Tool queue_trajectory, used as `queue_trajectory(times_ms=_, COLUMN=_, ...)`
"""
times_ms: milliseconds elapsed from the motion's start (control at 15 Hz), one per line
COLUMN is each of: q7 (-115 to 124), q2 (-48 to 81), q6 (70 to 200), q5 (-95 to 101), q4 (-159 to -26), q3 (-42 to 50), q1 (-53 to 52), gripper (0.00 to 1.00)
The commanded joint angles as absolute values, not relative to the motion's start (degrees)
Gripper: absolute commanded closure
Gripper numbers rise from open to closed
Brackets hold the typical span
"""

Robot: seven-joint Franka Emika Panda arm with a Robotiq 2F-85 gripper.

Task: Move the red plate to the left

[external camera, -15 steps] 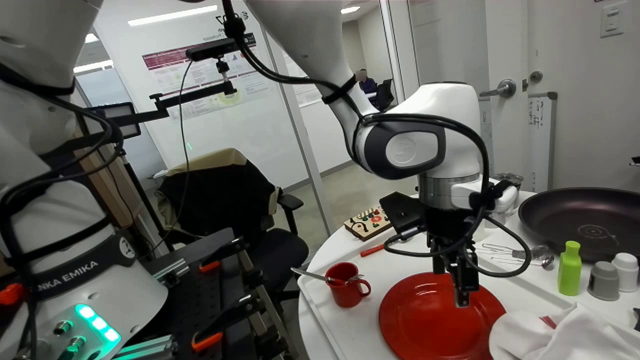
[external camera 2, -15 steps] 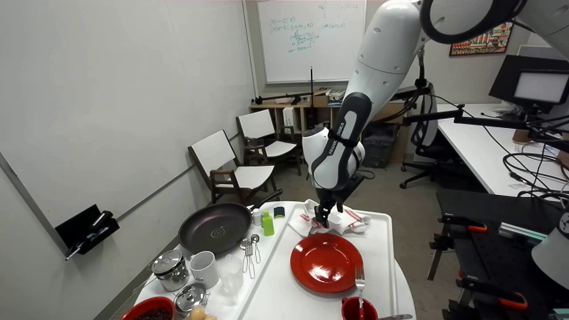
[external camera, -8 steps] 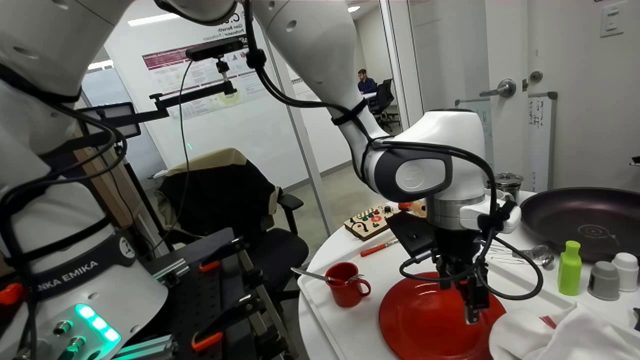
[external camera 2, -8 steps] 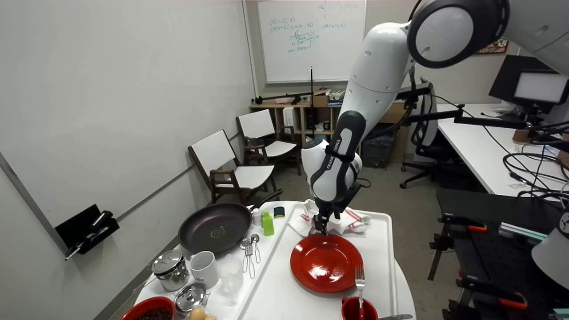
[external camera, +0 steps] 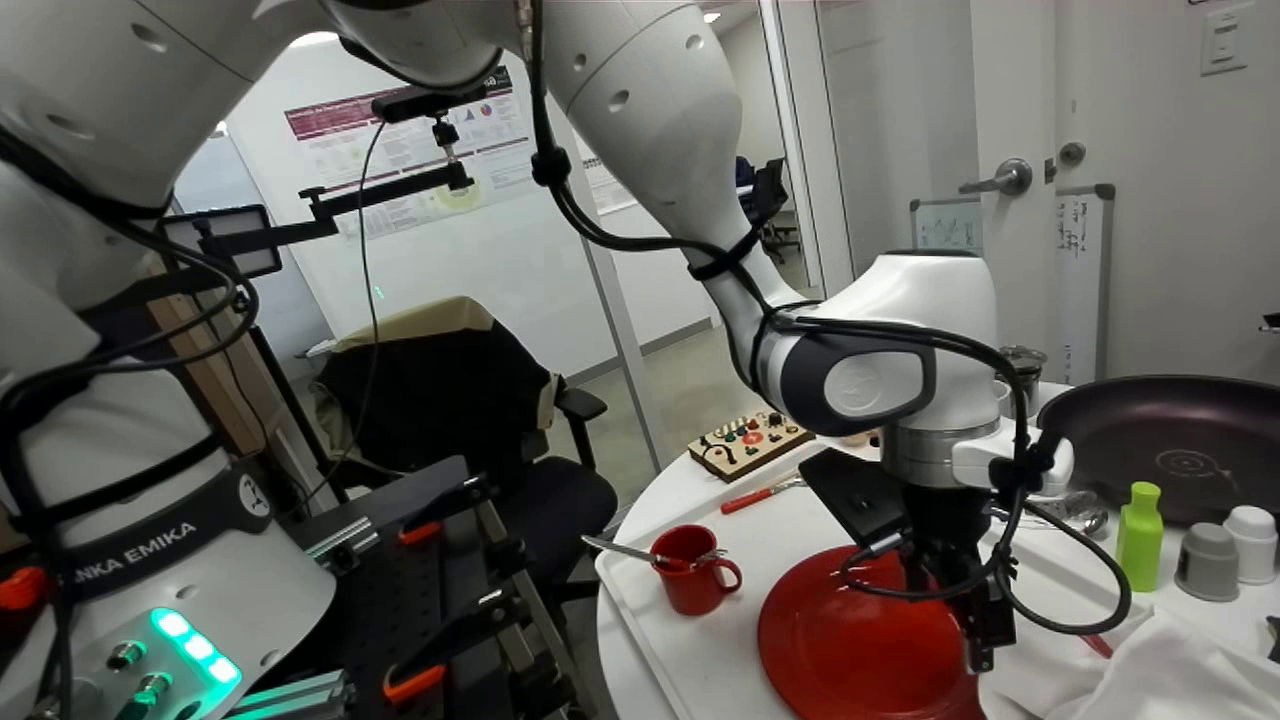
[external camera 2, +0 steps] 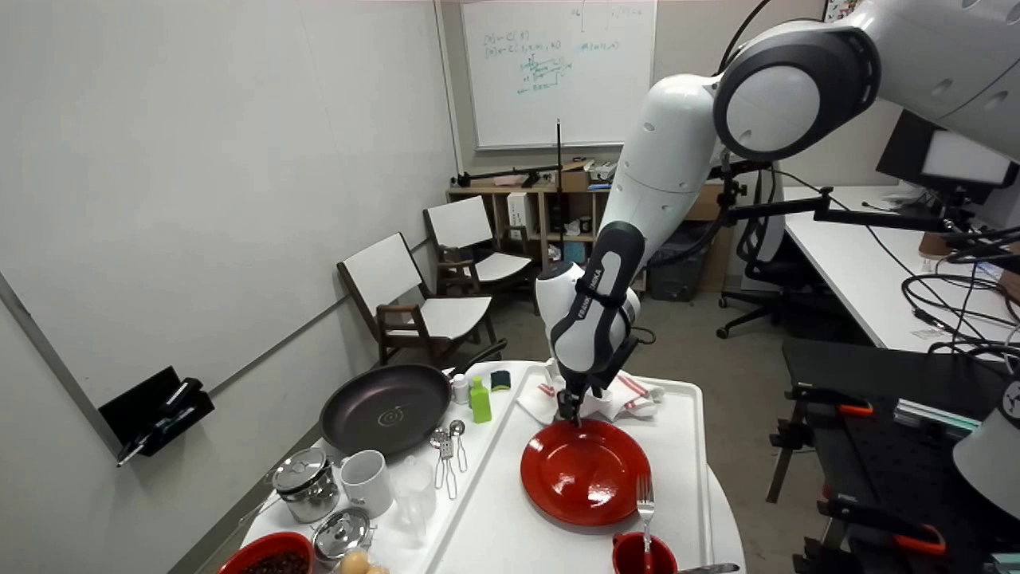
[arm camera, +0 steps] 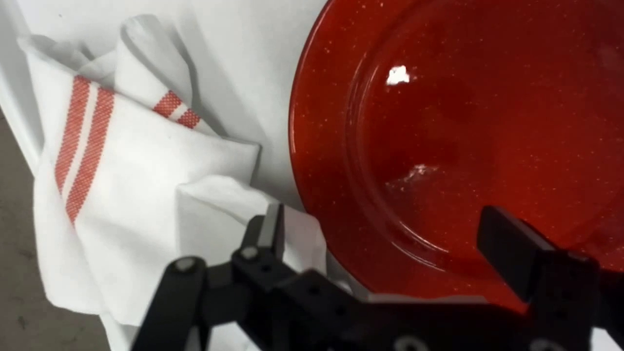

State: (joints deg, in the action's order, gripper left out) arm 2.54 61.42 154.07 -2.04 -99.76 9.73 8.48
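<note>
Though rumpled, cloth [arm camera: 136, 180] beside plate [arm camera: 463, 146]

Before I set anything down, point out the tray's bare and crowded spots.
On the tray, one patch lies between the red mug, red plate and red-handled utensil; a narrower strip runs between the plate and tray's edge, ending at that mug and the striped cloth. It's crowded at the cloth end, where the open pincer hangs by the plate's rim.

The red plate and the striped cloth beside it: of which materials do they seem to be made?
Red plate: perhaps glazed ceramic or enamelled metal; glossy, with sharp highlights and pale specks. Striped cloth: matte woven fabric, likely cotton or linen; soft folds, visible weave in its red stripes.
</note>
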Motion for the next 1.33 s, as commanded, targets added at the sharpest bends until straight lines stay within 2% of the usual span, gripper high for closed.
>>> queue_trajectory(times_ms=0, q7=2.79, q2=61.75, q6=153.86, q5=-1.62, q4=-99.22, q3=9.53, q1=8.88, gripper=0.0)
queue_trajectory(times_ms=1267, q7=0.94, q2=63.29, q6=155.48, q5=-2.09, q4=-99.3, q3=8.56, q1=11.96, gripper=0.0)
